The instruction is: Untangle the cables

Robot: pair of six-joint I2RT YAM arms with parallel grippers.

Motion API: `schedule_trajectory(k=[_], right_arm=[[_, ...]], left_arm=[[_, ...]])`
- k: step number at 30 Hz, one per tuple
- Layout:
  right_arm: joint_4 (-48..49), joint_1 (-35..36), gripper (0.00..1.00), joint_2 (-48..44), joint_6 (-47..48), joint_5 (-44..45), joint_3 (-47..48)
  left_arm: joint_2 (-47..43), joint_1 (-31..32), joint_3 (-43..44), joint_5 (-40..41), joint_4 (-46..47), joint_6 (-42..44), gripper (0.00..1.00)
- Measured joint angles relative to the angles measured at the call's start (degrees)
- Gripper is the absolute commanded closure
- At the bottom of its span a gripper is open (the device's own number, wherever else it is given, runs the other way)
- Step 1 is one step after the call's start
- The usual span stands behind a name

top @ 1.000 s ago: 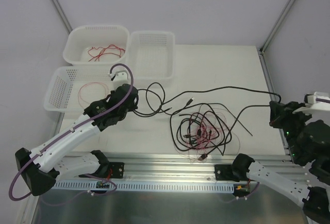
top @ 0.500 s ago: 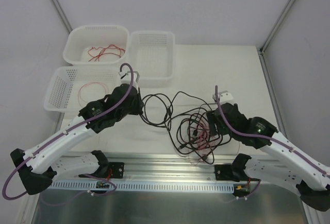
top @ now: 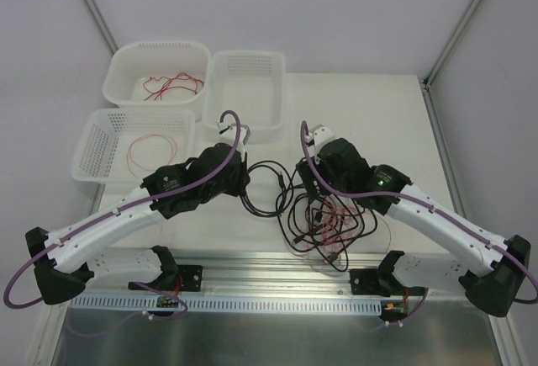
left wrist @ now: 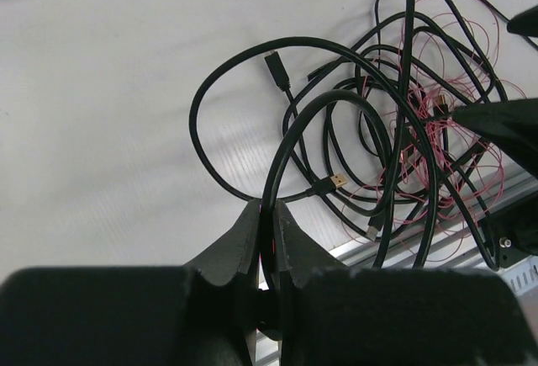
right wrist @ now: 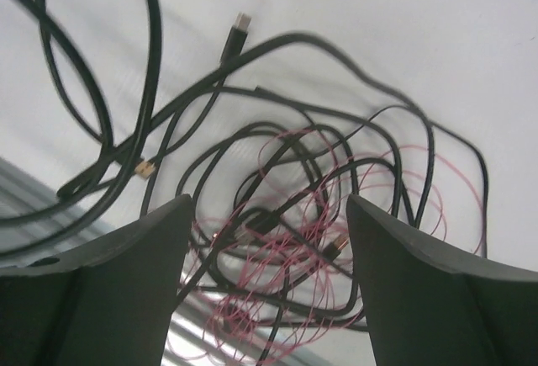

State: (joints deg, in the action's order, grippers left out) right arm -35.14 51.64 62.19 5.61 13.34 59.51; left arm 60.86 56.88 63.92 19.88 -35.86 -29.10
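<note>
Top external view: the cables (top: 324, 214), black leads knotted with thin red wires (top: 340, 214), lie heaped on the white table (top: 378, 114) at about 5 o'clock from its centre, close to the near rail (top: 269, 265). A black loop runs out of the heap toward 9 o'clock and reaches the left tool (top: 244, 183). Left wrist view: that tool's fingers are pressed together, pinching one black cable (left wrist: 276, 160), which arches away from the pads and into the heap at 2 o'clock. Right wrist view: the right tool (right wrist: 267, 206) stands spread wide with nothing between its fingers, poised over the heap. Three white baskets (top: 248, 53) sit at 10 to 11 o'clock; two hold loose red strands (top: 172, 84).
</note>
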Motion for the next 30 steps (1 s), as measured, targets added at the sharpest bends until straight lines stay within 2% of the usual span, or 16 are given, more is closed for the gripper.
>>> schedule_trajectory(k=[8,12,17,23,24,26,29,30], right_arm=[[11.82,-8.57,0.22,5.49,8.57,-2.4,-4.15],[18.08,-12.41,0.3,7.96,12.52,-6.78,-7.17],[24.55,-13.42,0.39,11.67,16.26,-9.53,-7.26],[28.22,-13.68,0.62,14.36,18.78,-11.56,-7.23],[28.46,-13.81,0.7,14.64,18.99,-12.26,-7.23],[28.74,-14.23,0.76,14.95,19.26,-13.42,-7.23],[29.16,-14.71,0.97,14.97,19.37,-14.38,-7.23],[29.22,-14.82,0.99,14.99,19.32,-14.53,-7.23]], left_arm=[[0.02,1.03,0.0,-0.57,0.0,-0.02,1.0],[0.0,1.31,0.0,-1.42,-0.02,-0.13,1.0],[-0.63,1.31,-0.02,-1.84,-0.02,-0.55,1.0],[-1.95,1.31,-0.11,-1.9,0.0,-1.33,1.0],[-2.16,1.31,-0.13,-1.88,-0.02,-1.42,1.0],[-2.6,1.31,-0.22,-1.86,0.0,-1.57,1.0],[-3.63,1.31,-0.83,-1.7,0.0,-1.77,1.0],[-4.02,1.31,-1.07,-1.55,-0.04,-1.86,1.0]])
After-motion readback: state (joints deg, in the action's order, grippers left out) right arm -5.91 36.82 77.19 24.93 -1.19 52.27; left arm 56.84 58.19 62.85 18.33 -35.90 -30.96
